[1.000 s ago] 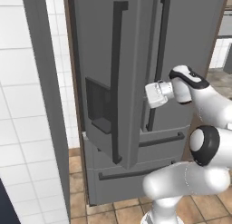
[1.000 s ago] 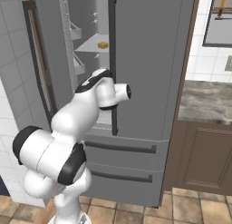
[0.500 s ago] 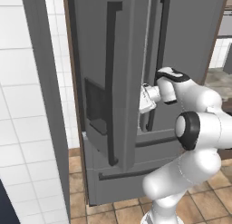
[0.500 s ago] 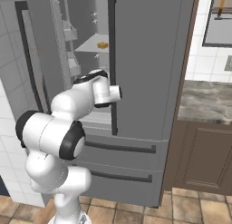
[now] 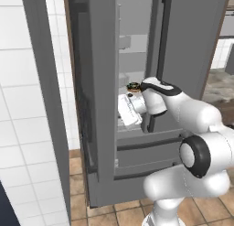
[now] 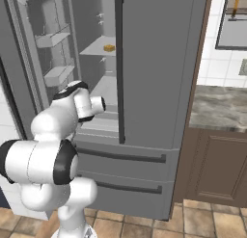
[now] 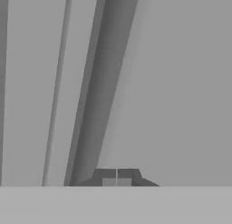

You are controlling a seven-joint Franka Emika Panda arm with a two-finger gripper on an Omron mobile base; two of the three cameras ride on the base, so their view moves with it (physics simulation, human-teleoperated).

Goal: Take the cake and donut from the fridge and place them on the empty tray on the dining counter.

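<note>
Two fingertips are sitting pressed together with nothing between them on my gripper (image 7: 117, 177), and they're pointing at a smooth grey surface with a darker vertical strip running slightly tilted through the hand view; I can't tell which part of the fridge that is.

The fridge (image 6: 159, 68) is looking like brushed grey steel, tall and boxy, with long dark vertical handles and two drawer fronts with dark horizontal bars down low. Its left door (image 5: 98, 97) is hanging open toward me, so I'm seeing its thick edge in the left base view. Inside, the shelves are showing pale grey and flat.

The cake (image 6: 109, 48) is resting on an upper shelf, at about 11 o'clock in the right base view: a little yellow-orange blocky chunk, too small to read any long axis. The donut (image 5: 133, 87) is peeking out as a dark ring with specks, lying flat just above my wrist in the left base view, near dead centre.

My white arm is reaching into the gap between the open door's edge and the closed right door. A marbled stone top over brown cabinets (image 6: 217, 165) is sitting at 3 o'clock, and white wall tile (image 5: 27, 129) at 9 o'clock.
</note>
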